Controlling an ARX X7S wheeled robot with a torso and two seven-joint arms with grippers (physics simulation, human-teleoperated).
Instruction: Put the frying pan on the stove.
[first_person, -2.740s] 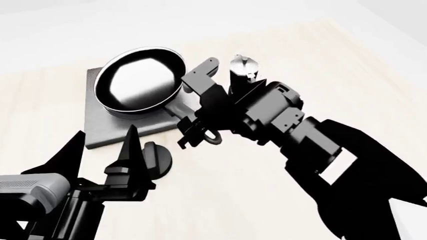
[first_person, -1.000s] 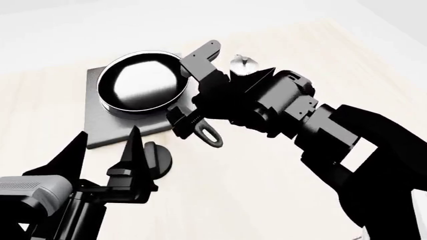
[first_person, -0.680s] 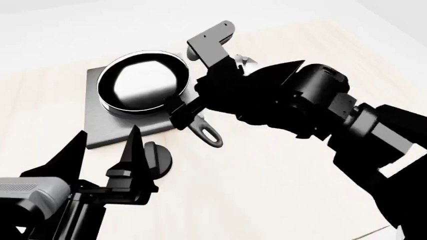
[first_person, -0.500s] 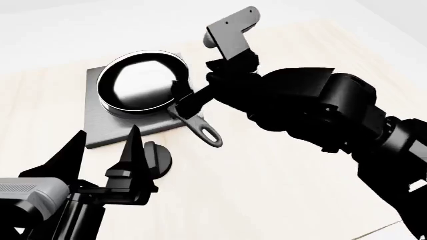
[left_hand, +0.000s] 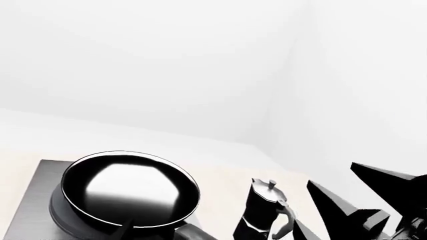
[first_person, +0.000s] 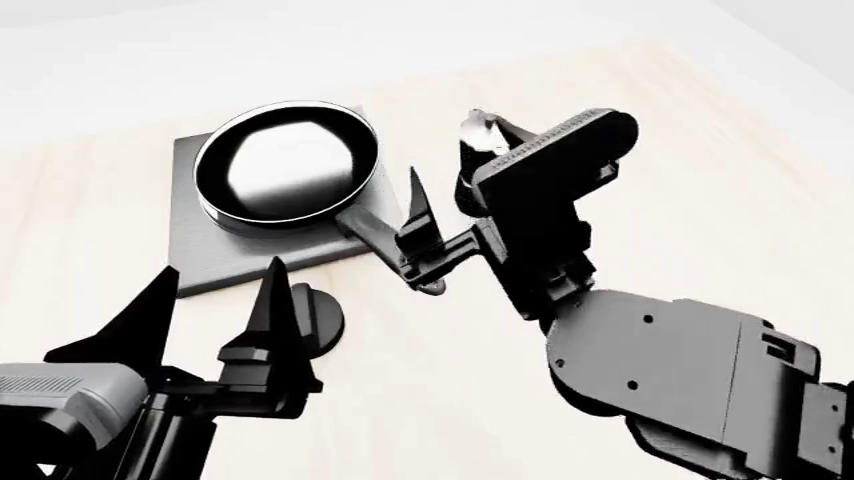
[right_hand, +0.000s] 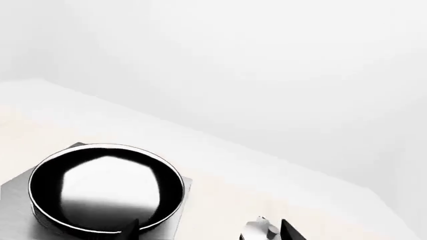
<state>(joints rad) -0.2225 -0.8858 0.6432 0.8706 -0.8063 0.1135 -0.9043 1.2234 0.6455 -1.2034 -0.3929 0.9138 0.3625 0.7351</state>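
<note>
Fingers of the right gripper (first_person: 424, 232) stand apart above the pan's handle, holding nothing; the left gripper's (first_person: 214, 310) fingers are also spread, empty. On the tabletop (first_person: 694, 150), the frying pan (first_person: 284, 165) sits on the stove (first_person: 200, 250), moka pot (first_person: 483, 135) and knob (first_person: 318, 315) nearby.

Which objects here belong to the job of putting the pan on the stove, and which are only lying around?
Belong to the job:
- frying pan, sitting on the stove
- stove

Only lying around:
- moka pot
- round black knob
</note>
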